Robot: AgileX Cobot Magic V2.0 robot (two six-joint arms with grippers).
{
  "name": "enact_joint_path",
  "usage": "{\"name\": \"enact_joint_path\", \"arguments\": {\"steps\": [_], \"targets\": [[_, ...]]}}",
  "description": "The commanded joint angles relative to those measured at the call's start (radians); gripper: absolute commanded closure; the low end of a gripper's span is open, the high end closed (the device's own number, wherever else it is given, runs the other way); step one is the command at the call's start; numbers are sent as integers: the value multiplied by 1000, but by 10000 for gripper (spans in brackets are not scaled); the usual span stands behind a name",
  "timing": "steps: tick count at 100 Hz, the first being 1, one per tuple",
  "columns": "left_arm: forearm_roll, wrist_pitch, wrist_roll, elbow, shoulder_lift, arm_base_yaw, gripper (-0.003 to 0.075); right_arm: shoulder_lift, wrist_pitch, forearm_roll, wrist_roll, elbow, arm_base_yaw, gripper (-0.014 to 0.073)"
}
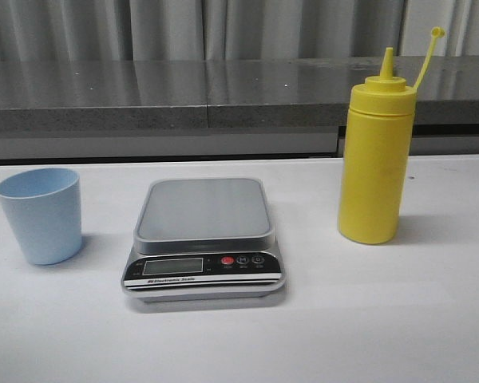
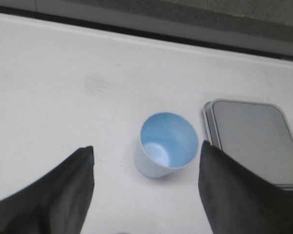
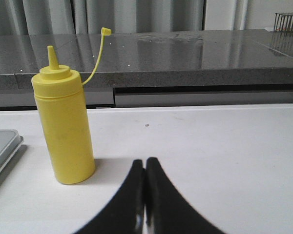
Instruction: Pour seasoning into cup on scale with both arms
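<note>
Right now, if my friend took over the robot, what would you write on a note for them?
Left tool: open, raised and pointing towards the blue cup, holding nothing.
Right tool: shut, empty, on the far side of the yellow bottle from the scale.
Cup stands upright on the table, left of the scale, and looks empty.
Bottle stands upright right of the scale, cap off the nozzle.
Scale platform is bare.
Done: nothing yet.
Left: put the cup on the scale, pick up the bottle, pour.

Lighting: even, bright, overhead. Shadows: soft, short, beside cup [image 1: 40, 214] and bottle [image 1: 375, 159]. Glare: faint sheen on grey ledge [image 3: 185, 53]. Focus: left wrist view slightly blurred.
</note>
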Motion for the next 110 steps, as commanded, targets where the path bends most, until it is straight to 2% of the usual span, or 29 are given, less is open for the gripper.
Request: {"name": "enact_joint_path", "arguments": {"steps": [1, 19, 55, 110], "targets": [[-22, -67, 0, -39, 40, -30, 269, -22, -80, -9, -7, -15, -6, 662], [-22, -2, 0, -108, 160, -61, 270, -22, -80, -9, -7, -15, -6, 662], [-22, 196, 0, -311, 418, -61, 271, -22, -80, -9, -7, -15, -6, 662], [-22, 236, 0, -468, 715, -61, 272, -22, -80, -9, -7, -15, -6, 662]]}}
